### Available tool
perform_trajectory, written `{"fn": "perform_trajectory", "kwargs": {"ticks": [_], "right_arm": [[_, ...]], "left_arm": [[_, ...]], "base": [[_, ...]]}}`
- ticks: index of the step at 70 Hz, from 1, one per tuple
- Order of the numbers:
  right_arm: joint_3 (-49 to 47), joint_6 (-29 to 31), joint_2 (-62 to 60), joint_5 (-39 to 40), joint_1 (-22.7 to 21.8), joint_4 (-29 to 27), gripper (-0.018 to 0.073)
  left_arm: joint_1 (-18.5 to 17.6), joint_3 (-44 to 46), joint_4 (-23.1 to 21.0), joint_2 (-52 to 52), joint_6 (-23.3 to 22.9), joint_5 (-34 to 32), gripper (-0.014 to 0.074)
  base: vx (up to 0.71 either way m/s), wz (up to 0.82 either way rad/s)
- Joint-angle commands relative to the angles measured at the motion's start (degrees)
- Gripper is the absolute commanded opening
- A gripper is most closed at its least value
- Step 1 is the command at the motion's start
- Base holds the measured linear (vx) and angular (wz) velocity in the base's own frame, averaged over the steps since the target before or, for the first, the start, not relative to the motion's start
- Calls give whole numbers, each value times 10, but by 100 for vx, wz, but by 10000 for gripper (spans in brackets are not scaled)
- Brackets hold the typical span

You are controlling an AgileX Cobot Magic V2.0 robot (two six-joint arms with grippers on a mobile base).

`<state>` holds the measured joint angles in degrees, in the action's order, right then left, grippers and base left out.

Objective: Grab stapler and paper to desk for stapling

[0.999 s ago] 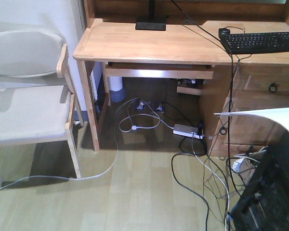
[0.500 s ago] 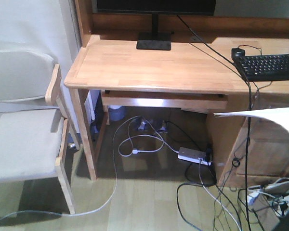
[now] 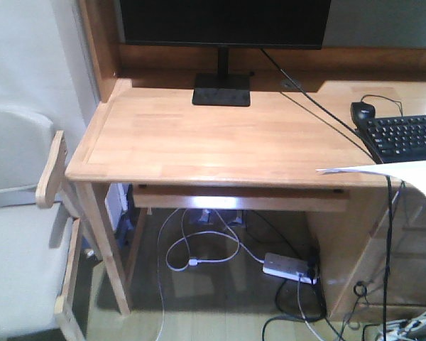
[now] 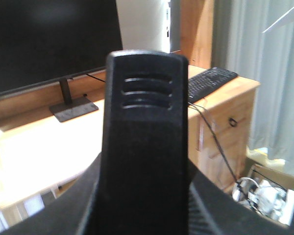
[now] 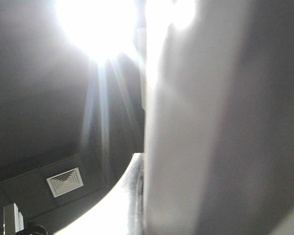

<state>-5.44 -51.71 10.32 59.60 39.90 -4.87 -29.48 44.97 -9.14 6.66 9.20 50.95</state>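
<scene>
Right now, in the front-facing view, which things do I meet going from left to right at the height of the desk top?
Chair armrest → monitor stand → mouse → keyboard.

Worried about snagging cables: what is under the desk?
Under the desk: a pull-out shelf, a white power strip and looped white cable on the floor. The desktop hides anything further back.

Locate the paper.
Front view, right edge: the paper juts in across the desk's front right corner, just below the keyboard in the picture.
</scene>
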Motion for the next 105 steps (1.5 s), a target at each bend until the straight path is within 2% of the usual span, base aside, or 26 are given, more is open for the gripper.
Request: {"fn": "perform_trajectory", "kwargs": {"ticks": [1,57,105], "right_arm": [[-14,6,7,16,1,9,-7],[-14,6,7,15,1,9,-7],[-14,6,7,15,1,9,-7]], "left_arm": [[-2,14,-10,10,0,-67,-6],[-2,14,-10,10,0,-67,-6],[-2,14,-10,10,0,-67,-6]], "base": [[39,-6],[33,-1],[14,1]]}}
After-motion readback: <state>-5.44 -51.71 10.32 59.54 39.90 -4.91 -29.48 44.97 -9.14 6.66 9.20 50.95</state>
